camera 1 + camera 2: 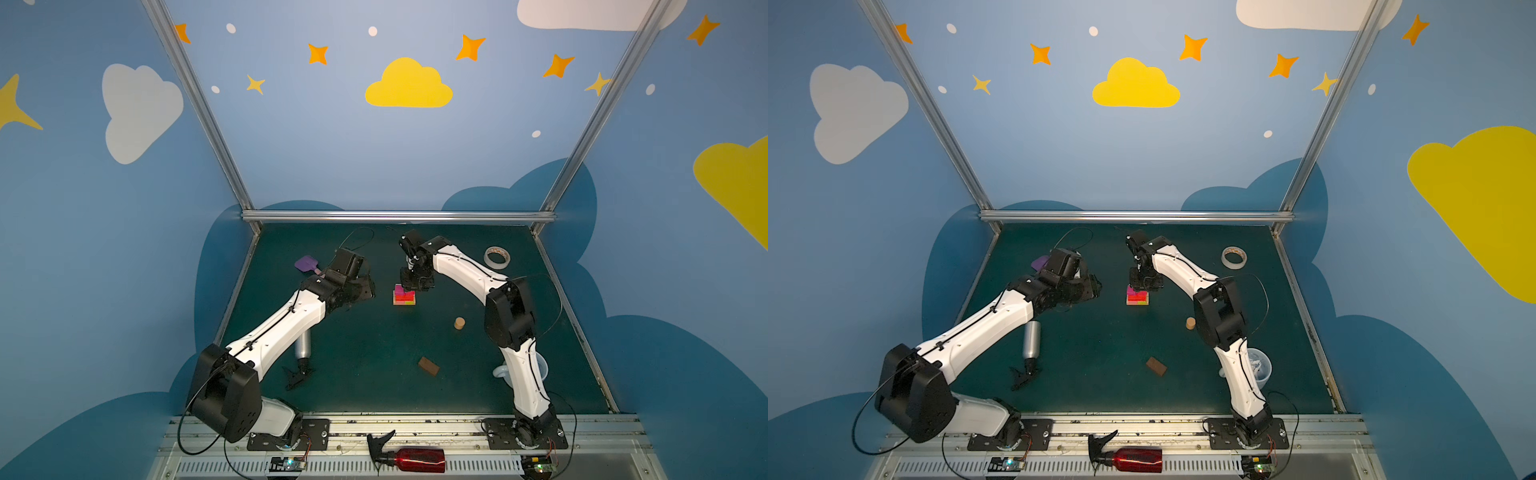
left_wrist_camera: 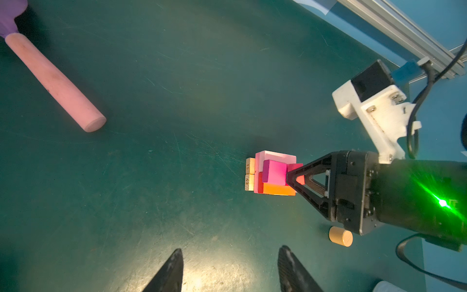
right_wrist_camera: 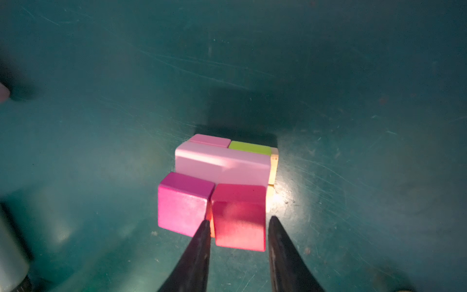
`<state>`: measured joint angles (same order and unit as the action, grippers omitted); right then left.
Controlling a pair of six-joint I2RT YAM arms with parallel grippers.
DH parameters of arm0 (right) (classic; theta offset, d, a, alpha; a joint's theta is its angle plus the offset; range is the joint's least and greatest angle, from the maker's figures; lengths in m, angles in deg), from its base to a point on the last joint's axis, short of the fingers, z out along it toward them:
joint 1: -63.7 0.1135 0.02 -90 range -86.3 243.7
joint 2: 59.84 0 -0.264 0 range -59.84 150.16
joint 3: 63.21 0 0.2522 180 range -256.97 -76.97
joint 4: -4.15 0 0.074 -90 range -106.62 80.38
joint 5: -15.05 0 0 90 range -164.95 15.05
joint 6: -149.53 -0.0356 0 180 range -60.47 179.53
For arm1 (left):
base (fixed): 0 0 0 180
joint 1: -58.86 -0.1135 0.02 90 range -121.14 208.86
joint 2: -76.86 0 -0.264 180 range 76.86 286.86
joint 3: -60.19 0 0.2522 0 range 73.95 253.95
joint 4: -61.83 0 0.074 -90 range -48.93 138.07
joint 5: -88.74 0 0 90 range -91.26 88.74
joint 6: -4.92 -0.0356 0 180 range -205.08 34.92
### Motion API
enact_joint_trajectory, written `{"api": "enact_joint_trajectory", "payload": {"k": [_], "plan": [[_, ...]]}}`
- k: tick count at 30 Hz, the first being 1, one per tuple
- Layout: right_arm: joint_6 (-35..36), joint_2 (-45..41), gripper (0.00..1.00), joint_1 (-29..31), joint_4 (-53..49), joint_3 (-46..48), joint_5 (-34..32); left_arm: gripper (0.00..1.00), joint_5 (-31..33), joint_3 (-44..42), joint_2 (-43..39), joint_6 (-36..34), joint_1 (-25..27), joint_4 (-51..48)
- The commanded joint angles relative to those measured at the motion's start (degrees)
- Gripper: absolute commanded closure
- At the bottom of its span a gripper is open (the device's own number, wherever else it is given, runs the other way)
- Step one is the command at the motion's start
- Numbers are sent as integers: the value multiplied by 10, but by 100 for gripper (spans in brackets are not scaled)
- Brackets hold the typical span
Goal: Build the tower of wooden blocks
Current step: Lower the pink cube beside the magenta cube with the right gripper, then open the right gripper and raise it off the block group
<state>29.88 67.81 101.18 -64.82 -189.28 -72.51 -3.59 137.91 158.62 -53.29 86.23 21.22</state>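
Note:
The tower [image 1: 404,296] [image 1: 1137,297] stands mid-table: tan blocks at the base, then pink, lime-green and orange-red layers. On top sit a light pink bar [image 3: 222,164], a magenta square [image 3: 183,202] and a red square [image 3: 238,217]. My right gripper [image 3: 239,219] [image 1: 411,286] hangs over the tower, open, its fingers straddling the red square with a thin gap on each side. My left gripper [image 2: 232,248] [image 1: 368,291] hovers left of the tower, open and empty. A tan cylinder [image 1: 459,323] [image 2: 340,236] and a dark brown block [image 1: 428,366] [image 1: 1156,366] lie loose nearer the front.
A purple spatula [image 1: 306,264] with a pink handle [image 2: 55,83] lies at the back left, a white tape roll [image 1: 496,257] at the back right. A silver bottle [image 1: 302,345] lies under the left arm. A white cup [image 1: 1258,365] stands behind the right arm. A red spray bottle [image 1: 415,459] rests on the front rail.

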Motion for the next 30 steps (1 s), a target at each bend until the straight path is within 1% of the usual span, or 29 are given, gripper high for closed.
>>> {"api": "enact_joint_trajectory", "payload": {"k": [1,16,21,23,25,28,30], "plan": [[-3,2,62,1,-13,-17,-5,41,-1,17,1,-7,-3,-9],[-1,-34,61,2,-23,-13,-19,41,-10,22,5,-6,-3,-6],[1,-63,60,4,-12,9,-17,41,-18,27,11,-6,-3,-6],[4,-78,60,3,1,24,-4,42,-28,32,16,-12,-3,-3],[9,-94,60,1,24,43,16,46,-45,37,26,-23,-3,2],[15,-119,60,-8,59,80,59,46,-72,51,52,-38,-4,7],[18,-134,62,-16,84,107,84,47,-90,65,76,-49,-3,5]]}}
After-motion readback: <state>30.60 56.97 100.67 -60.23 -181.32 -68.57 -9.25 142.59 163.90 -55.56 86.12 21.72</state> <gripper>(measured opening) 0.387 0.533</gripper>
